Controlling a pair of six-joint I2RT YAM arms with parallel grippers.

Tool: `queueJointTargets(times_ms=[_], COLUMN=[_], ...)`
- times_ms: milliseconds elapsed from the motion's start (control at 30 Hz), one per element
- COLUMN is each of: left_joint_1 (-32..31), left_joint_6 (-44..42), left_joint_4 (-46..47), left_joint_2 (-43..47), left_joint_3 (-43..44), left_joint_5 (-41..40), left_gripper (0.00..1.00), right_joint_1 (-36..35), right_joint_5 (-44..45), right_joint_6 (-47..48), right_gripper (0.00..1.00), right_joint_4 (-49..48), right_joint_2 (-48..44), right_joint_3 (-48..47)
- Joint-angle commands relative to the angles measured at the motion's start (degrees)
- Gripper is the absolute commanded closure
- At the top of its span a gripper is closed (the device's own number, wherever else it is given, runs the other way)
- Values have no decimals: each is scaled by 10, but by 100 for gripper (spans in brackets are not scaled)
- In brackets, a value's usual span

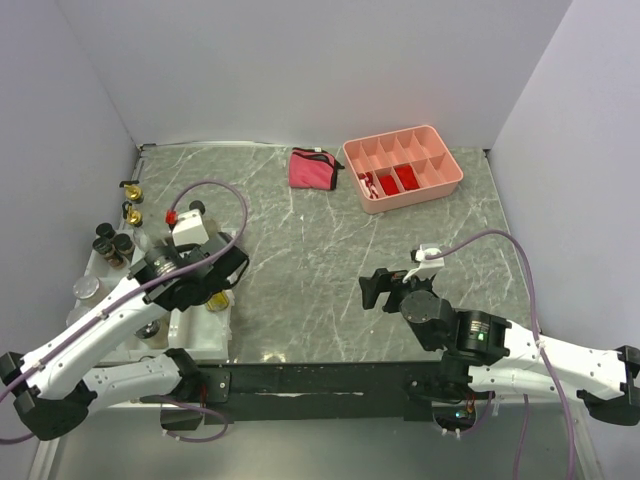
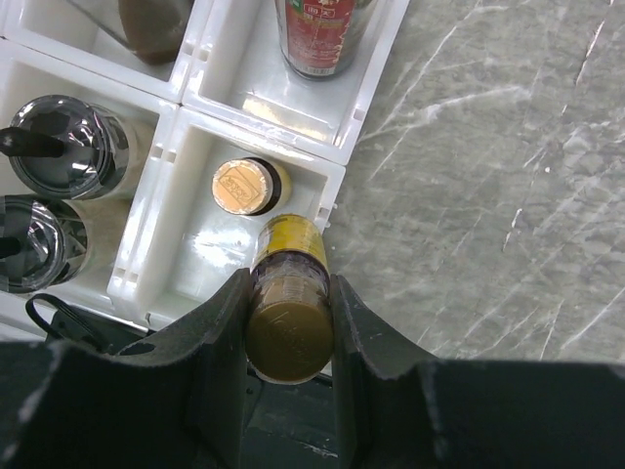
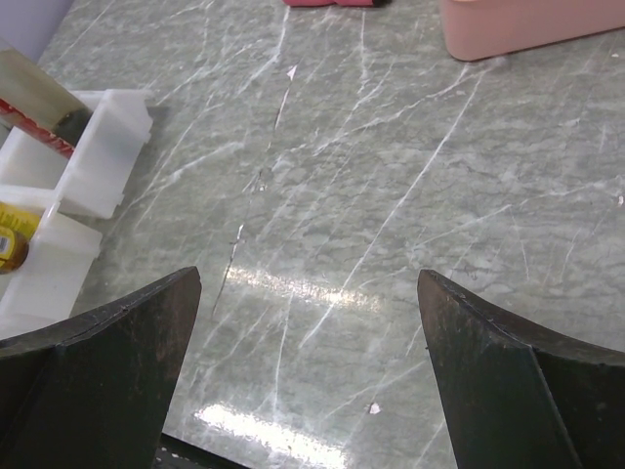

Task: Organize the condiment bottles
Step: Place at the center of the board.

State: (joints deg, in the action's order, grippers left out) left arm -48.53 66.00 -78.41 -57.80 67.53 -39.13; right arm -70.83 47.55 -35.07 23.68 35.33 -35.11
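Note:
My left gripper (image 2: 289, 337) is shut on a small yellow bottle (image 2: 288, 293) with a gold cap, held at its neck. Its lower end hangs over the right side of a compartment in the white organizer (image 2: 161, 210). In that compartment stands another small yellow bottle (image 2: 244, 186). A red-labelled bottle (image 2: 317, 34) fills the compartment behind, and two shiny-lidded jars (image 2: 68, 147) sit to the left. From above, my left gripper (image 1: 215, 295) hovers at the organizer's right side. My right gripper (image 1: 375, 290) stands open and empty above bare table.
Gold-topped bottles (image 1: 132, 202) and black-lidded jars (image 1: 113, 240) stand at the far left by the wall. A pink compartment tray (image 1: 445, 185) with red items and a pink pouch (image 1: 313, 168) lie at the back. The organizer's edge (image 3: 98, 166) lies left of my right gripper (image 3: 308, 322).

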Motion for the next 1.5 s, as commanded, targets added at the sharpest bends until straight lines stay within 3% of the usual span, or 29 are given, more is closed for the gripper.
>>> queueJointTargets(times_ms=[0, 233, 467, 1367, 1467], left_joint_1=[9, 28, 31, 38, 38], left_joint_6=[-27, -40, -26, 142, 152], left_joint_4=[-2, -2, -2, 1, 4], left_joint_2=[30, 48, 11, 22, 22], left_joint_3=[12, -14, -19, -109, -117], left_joint_5=[1, 4, -4, -41, -43], left_gripper=[99, 99, 99, 99, 94], right_joint_1=[4, 4, 4, 9, 9], right_joint_5=[18, 23, 35, 33, 33], right_joint_6=[-2, -4, 13, 30, 28], right_gripper=[0, 0, 0, 0, 0], right_joint_4=[-9, 0, -6, -10, -8], right_joint_2=[0, -1, -9, -28, -26], right_joint_3=[4, 4, -3, 0, 1])
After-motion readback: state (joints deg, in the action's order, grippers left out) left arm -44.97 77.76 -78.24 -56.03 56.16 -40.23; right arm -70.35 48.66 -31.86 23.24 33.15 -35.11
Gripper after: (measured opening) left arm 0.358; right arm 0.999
